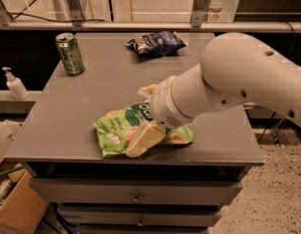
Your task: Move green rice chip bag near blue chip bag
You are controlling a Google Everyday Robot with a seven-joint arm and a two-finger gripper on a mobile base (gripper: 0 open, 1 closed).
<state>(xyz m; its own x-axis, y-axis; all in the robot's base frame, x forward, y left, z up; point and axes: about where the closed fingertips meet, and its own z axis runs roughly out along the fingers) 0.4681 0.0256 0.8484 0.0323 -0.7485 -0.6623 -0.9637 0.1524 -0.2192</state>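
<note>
Because the green rice chip bag [113,130] was found lying flat at the front edge of the table [101,82], well apart from the blue chip bag [155,43] at the rear, the gripper [143,116] was set over it, fingers spread wide astride it, nothing apparently clamped yet.

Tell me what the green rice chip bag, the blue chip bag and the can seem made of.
The green rice chip bag: likely thin plastic film, glossy and creased. The blue chip bag: similar film, shiny and wrinkled. The can: probably metal, with a silvery top and a printed green wall. The gripper sits over the green rice chip bag, jaws open to either side.
</note>
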